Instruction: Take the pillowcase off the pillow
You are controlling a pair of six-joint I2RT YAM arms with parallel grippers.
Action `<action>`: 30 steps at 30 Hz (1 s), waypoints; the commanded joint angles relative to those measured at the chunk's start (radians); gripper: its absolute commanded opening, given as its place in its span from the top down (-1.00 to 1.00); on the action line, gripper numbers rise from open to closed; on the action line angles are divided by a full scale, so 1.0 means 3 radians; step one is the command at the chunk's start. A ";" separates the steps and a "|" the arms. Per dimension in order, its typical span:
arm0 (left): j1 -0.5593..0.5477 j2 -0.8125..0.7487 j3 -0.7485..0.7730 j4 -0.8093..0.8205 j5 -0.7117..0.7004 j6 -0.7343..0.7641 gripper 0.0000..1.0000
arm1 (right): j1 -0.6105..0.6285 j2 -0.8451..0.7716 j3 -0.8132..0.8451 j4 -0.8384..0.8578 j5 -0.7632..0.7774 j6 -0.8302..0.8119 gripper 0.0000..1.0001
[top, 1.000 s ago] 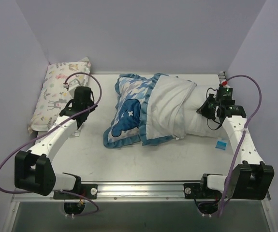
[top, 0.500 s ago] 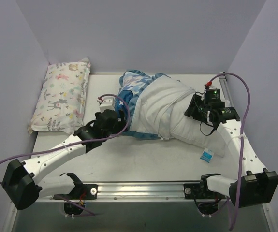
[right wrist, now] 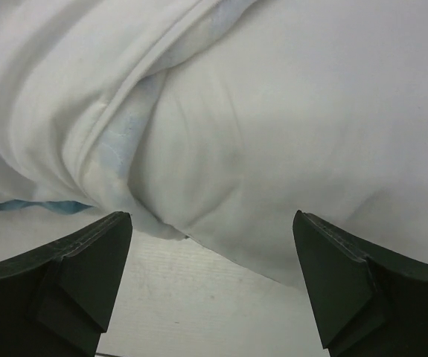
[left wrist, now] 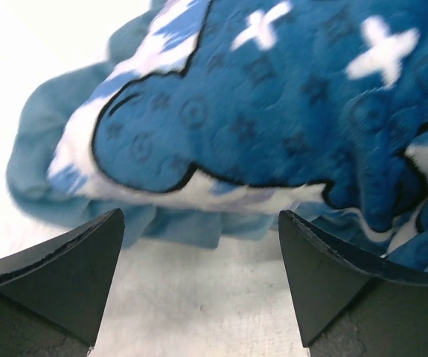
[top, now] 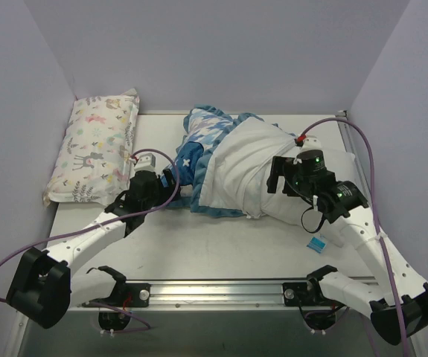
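The pillowcase (top: 208,132) lies mid-table, its houndstooth face bunched at the far left and its white reverse draped over the pillow (top: 336,162), which sticks out to the right. My left gripper (top: 170,178) is open, low at the pillowcase's left end. In the left wrist view the dark blue bear patch (left wrist: 273,111) and ruffled trim (left wrist: 42,178) lie just ahead of the open left gripper (left wrist: 200,223), with bare table between the fingers. My right gripper (top: 277,175) is open beside the pillow; in its wrist view the right gripper (right wrist: 212,220) frames the pillow's lower edge (right wrist: 288,126), holding nothing.
A pastel animal-print pillow (top: 94,149) rests against the left wall. A small blue tag (top: 318,243) lies on the table by the right arm. Purple walls close in the back and both sides. A metal rail (top: 221,290) runs along the near edge.
Both grippers have gone from shut to open. The left arm swung right to the pillowcase's left end. The right arm moved left and nearer along the pillow. The pillowcase has bunched up.
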 commanded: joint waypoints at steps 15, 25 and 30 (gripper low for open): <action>0.0022 0.0895 0.0252 0.0917 0.0863 0.0514 1.00 | 0.0324 0.0600 -0.0494 0.0444 0.0926 0.0218 1.00; -0.1093 -0.1319 0.1103 -0.0914 -0.0407 0.0442 1.00 | 0.0421 -0.0336 0.1080 -0.0937 0.0236 -0.0028 1.00; -0.0992 -0.0688 0.2024 -0.1624 -0.0791 0.0478 1.00 | 0.0238 0.0255 0.1500 -0.0876 0.0185 -0.0058 0.97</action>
